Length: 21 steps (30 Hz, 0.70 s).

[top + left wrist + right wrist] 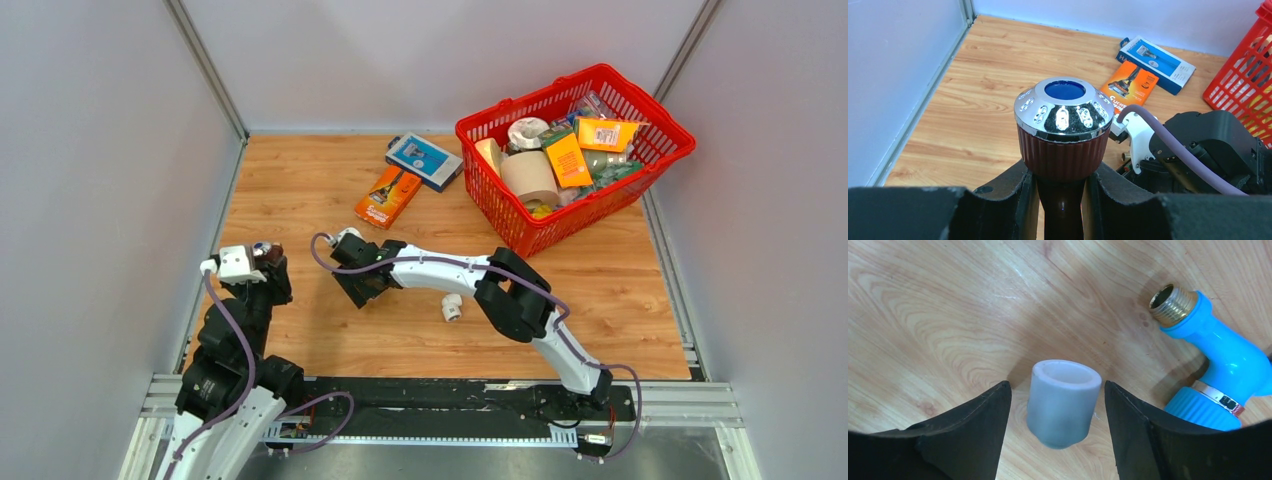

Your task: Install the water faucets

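The dark brown water faucet (pixel 1063 145), with a chrome cap and a blue centre, stands upright in my left gripper (pixel 1062 185), which is shut on its neck. From above, that gripper (pixel 262 258) is at the table's left side. The light blue water faucet (pixel 1220 365) lies on the wood, its brass-coloured threaded end pointing up-left. Left of it stands a short white pipe fitting (pixel 1063 402), open end up. My right gripper (pixel 1058 410) is open, one finger on each side of the fitting with a gap at both. Seen from above, the right gripper (pixel 355 290) hides both.
A second white fitting (pixel 452 308) lies beside the right forearm. An orange box (pixel 388 196) and a blue box (pixel 425 160) lie further back. A red basket (pixel 590 215) full of goods stands at the back right. Grey walls close in the left and right sides.
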Each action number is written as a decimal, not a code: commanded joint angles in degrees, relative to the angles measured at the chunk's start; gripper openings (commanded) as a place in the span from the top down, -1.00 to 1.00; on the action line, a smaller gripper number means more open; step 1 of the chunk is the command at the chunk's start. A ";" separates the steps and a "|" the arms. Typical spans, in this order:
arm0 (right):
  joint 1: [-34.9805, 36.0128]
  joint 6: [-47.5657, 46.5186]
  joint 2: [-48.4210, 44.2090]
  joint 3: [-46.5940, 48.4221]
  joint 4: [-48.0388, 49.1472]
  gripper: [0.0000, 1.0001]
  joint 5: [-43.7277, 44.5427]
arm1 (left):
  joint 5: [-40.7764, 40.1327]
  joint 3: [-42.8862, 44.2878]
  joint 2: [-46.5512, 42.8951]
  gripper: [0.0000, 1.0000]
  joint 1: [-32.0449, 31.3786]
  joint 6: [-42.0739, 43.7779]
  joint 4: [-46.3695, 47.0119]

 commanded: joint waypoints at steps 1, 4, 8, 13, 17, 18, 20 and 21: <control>-0.03 -0.52 1.09 2.60 -2.82 -0.41 2.48 | 0.09 0.02 0.52 1.00 0.24 0.86 2.89; -0.03 -0.69 0.83 3.13 -3.34 -0.39 3.09 | 0.44 0.02 0.87 1.00 0.24 0.86 2.89; -0.03 -0.87 -0.05 3.57 -3.61 -0.36 2.75 | 0.62 0.10 1.13 1.00 0.24 0.86 2.97; -0.03 -0.96 -0.31 4.80 -3.61 -0.30 1.52 | 0.88 0.10 1.40 0.99 0.33 0.95 2.89; 0.06 -0.96 -0.31 5.50 -3.43 -0.26 0.72 | 1.06 0.02 1.66 1.00 0.24 0.95 2.89; 0.06 -0.96 -0.22 5.68 -3.43 -0.25 0.81 | 1.06 0.10 1.66 1.00 0.24 0.95 2.80; -0.11 -0.96 0.13 5.77 -3.43 -0.22 0.81 | 1.15 0.10 1.75 1.00 0.24 1.04 2.88; -0.12 -0.87 0.30 5.68 -3.43 -0.21 0.99 | 1.24 0.10 1.84 1.00 0.24 1.04 2.89</control>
